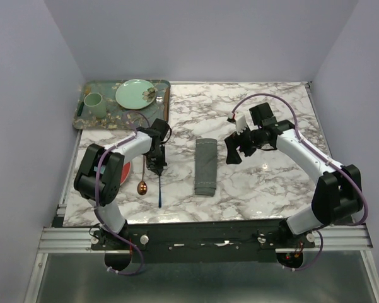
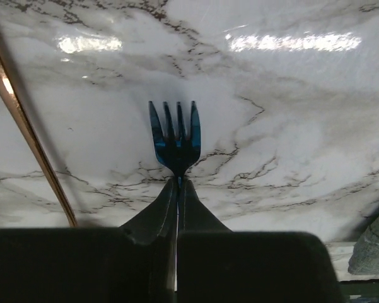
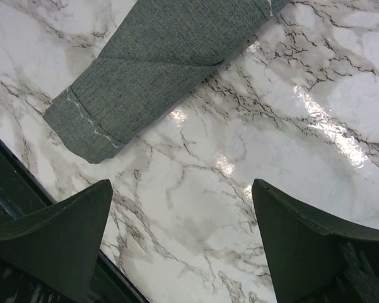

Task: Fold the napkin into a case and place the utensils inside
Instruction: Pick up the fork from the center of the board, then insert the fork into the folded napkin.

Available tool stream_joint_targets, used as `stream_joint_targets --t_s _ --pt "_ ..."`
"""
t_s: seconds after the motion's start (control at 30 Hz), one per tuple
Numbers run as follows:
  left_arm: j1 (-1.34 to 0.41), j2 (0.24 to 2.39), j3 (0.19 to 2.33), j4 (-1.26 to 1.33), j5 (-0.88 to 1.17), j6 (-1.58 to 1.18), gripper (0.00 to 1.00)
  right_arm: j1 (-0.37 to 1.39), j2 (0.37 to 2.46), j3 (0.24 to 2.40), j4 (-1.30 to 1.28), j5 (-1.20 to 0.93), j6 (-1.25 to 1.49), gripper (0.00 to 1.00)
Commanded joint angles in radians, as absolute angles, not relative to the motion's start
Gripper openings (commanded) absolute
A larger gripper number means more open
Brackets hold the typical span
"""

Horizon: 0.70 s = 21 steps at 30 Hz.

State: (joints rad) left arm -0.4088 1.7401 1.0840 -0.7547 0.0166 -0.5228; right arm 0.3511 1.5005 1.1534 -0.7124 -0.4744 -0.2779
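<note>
okay, my left end effector pinches the fork by its neck, bound for the case; right end effector spread, moving.

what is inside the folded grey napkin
Nothing shows sticking out of the napkin; its interior is hidden by the cloth. The blue fork, in the left gripper, and copper spoon are outside it.

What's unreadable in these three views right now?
- Fork handle: left wrist view, hidden behind the left gripper, shut on it.
- Spoon bowl: left wrist view shows only the handle, cropped by the frame edge.
- Case opening: right wrist view crops its far end; top view too small.
- Red item: top view, mostly under the left arm.
</note>
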Motion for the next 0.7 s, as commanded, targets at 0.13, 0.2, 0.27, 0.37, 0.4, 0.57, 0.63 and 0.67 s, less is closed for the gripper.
stream_joint_targets --t_s 0.13,0.2,0.27,0.37,0.4,0.57,0.63,0.67 --pt "-0.459 1.758 1.319 -0.735 -0.037 -0.548 0.0 0.272 1.727 1.36 -0.65 -0.592 -0.175 1.0" --pt "-0.477 1.767 1.414 -0.721 -0.054 -0.551 0.0 0.238 1.813 1.414 -0.65 -0.626 -0.157 1.0" --pt "-0.508 1.796 1.513 -0.704 -0.063 -0.567 0.0 0.226 1.864 1.481 -0.65 -0.661 -0.137 1.0" --pt "-0.552 1.859 1.648 -0.7 -0.077 -0.574 0.0 0.213 1.943 1.551 -0.649 -0.704 -0.111 1.0" --pt "-0.561 1.876 1.679 -0.699 -0.084 -0.575 0.0 0.213 1.959 1.565 -0.649 -0.713 -0.104 1.0" --pt "-0.612 1.988 1.827 -0.703 -0.115 -0.565 0.0 0.213 2.048 1.601 -0.608 -0.784 -0.043 1.0" --pt "-0.617 2.009 1.848 -0.698 -0.13 -0.552 0.0 0.213 2.057 1.588 -0.586 -0.801 -0.034 0.99" --pt "-0.62 2.028 1.87 -0.692 -0.135 -0.551 0.0 0.213 2.071 1.585 -0.574 -0.802 -0.029 0.99"
